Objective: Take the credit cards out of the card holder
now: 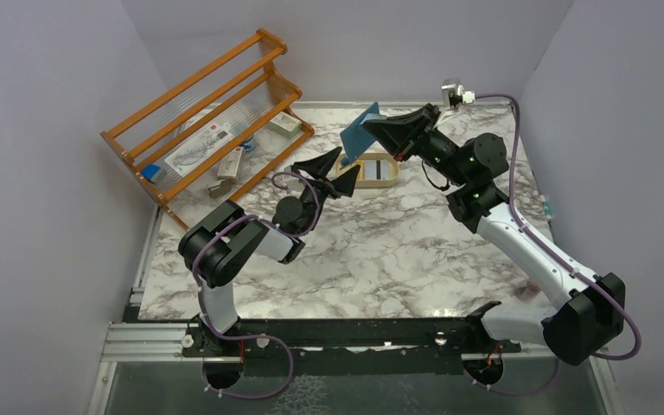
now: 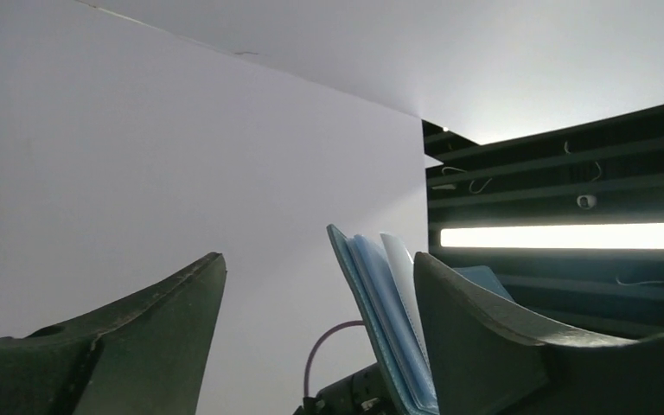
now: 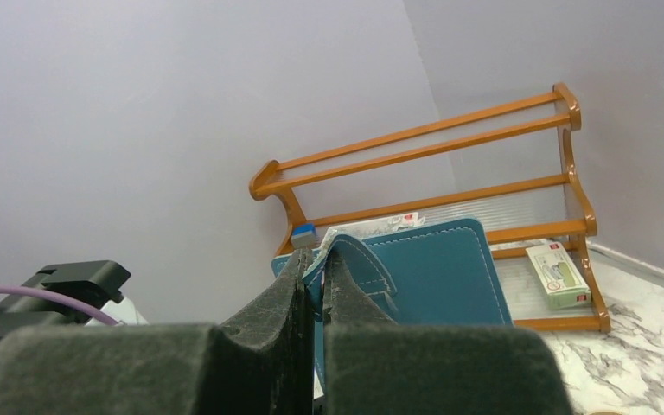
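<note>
My right gripper (image 1: 377, 130) is shut on an edge of the teal card holder (image 1: 359, 137) and holds it upright in the air above the cream tray (image 1: 356, 177). In the right wrist view the jaws (image 3: 317, 259) pinch the holder (image 3: 437, 272) near its snap tab. My left gripper (image 1: 327, 173) is open and empty just left of the holder. In the left wrist view (image 2: 318, 259) the holder's light blue slots (image 2: 385, 316) fan open close to my right finger, with a pale leaf or card (image 2: 398, 259) showing. A card with a dark stripe (image 1: 379, 170) lies in the tray.
An orange wooden rack (image 1: 207, 112) stands at the back left, with white printed packets (image 1: 194, 149) and a small box (image 1: 284, 124) on its lower shelf. The rack (image 3: 450, 177) is behind the holder in the right wrist view. White walls enclose the marble table.
</note>
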